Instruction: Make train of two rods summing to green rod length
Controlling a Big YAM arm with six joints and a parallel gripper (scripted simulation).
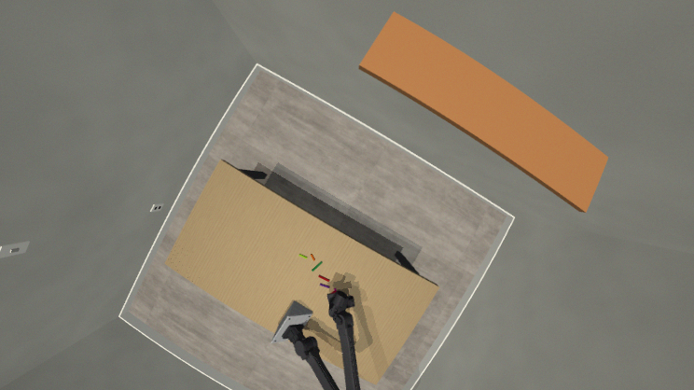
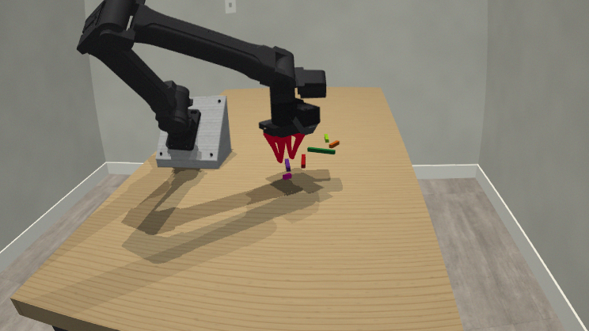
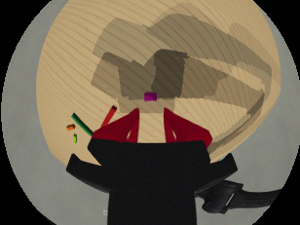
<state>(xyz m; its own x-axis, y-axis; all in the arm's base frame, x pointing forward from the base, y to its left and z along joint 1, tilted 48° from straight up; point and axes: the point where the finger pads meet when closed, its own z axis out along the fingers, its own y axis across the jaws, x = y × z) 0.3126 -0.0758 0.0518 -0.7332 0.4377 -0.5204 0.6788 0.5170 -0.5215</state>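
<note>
My gripper (image 2: 286,159) (image 3: 151,111) is partly open and empty, above the table by the magenta and purple rods. The magenta rod (image 2: 286,176) (image 3: 150,96) lies just beyond the fingertips in the wrist view. The purple rod (image 1: 325,285) (image 2: 287,165) lies near it, turned differently, with a small gap; the wrist view does not show it. The red rod (image 1: 324,277) (image 2: 303,161) (image 3: 110,116) lies beside the purple one. The green rod (image 1: 316,266) (image 2: 321,150) (image 3: 82,124) lies apart, farther from the gripper.
The orange rod (image 1: 312,257) (image 2: 333,143) (image 3: 71,128) and lime rod (image 1: 303,256) (image 2: 326,138) (image 3: 75,138) lie beyond the green one. The arm's grey wedge base (image 1: 294,319) (image 2: 208,131) stands at one long edge of the table (image 1: 230,242) (image 2: 347,266).
</note>
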